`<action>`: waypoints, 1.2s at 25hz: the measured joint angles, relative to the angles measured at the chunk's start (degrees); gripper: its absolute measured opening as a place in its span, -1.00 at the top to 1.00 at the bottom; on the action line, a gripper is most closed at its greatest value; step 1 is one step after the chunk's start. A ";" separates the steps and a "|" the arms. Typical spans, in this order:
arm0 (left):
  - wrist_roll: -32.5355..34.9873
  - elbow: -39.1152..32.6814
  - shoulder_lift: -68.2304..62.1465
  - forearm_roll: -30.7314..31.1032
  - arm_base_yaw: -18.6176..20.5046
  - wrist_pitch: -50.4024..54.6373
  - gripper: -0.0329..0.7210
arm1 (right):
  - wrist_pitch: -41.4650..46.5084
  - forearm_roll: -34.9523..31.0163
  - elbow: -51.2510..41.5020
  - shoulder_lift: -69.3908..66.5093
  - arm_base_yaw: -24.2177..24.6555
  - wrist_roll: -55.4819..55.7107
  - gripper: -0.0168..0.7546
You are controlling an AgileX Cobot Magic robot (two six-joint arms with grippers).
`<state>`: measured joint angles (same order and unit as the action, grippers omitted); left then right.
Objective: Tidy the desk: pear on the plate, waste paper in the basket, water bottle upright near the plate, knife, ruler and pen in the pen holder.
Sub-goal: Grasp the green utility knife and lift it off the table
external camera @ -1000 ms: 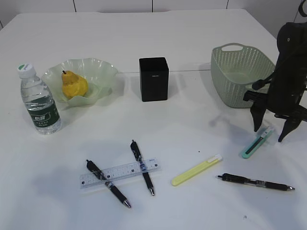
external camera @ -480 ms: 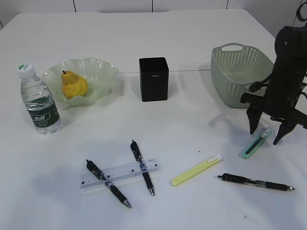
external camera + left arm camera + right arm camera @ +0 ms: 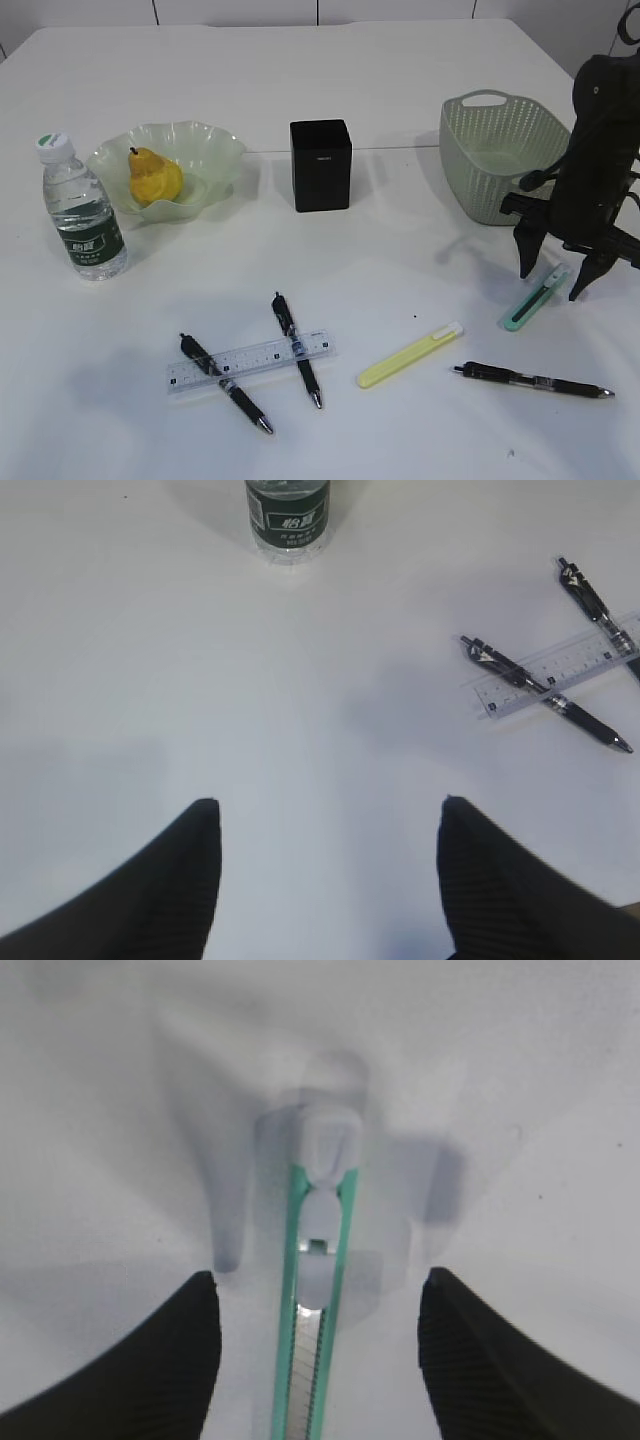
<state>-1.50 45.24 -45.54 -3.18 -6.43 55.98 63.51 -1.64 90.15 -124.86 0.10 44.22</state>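
The yellow pear (image 3: 153,178) lies in the ruffled green plate (image 3: 212,142), and the water bottle (image 3: 84,210) stands upright to its left. The black pen holder (image 3: 321,165) stands mid-desk and the basket (image 3: 500,150) at the right. A clear ruler (image 3: 250,362) lies across two pens (image 3: 225,382) (image 3: 297,350); a third pen (image 3: 535,380) lies front right. A yellow-green knife (image 3: 410,354) lies flat. My right gripper (image 3: 552,286) (image 3: 320,1275) stands open astride the teal knife (image 3: 318,1260), not touching it. My left gripper (image 3: 327,802) is open over bare desk. No waste paper shows.
The left wrist view shows the bottle (image 3: 288,515) ahead and the ruler (image 3: 570,665) with its pens to the right. The basket's wall stands close behind the right arm. White desk (image 3: 400,80) stretches behind the containers.
My right gripper has shifted slightly left and lower over the teal knife, then held still. Nothing on the desk has moved.
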 joint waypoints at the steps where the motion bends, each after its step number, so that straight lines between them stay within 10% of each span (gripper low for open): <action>1: 0.00 0.00 0.00 0.00 0.00 0.00 -0.34 | 0.00 0.00 0.00 0.00 0.00 0.00 -0.32; 30: 0.00 0.00 0.00 0.00 0.00 0.00 -0.34 | -1.03 0.00 0.00 0.00 0.00 -0.09 -0.32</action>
<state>-1.50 45.24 -45.54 -3.18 -6.43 55.98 62.48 -1.64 90.15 -124.86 0.10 44.13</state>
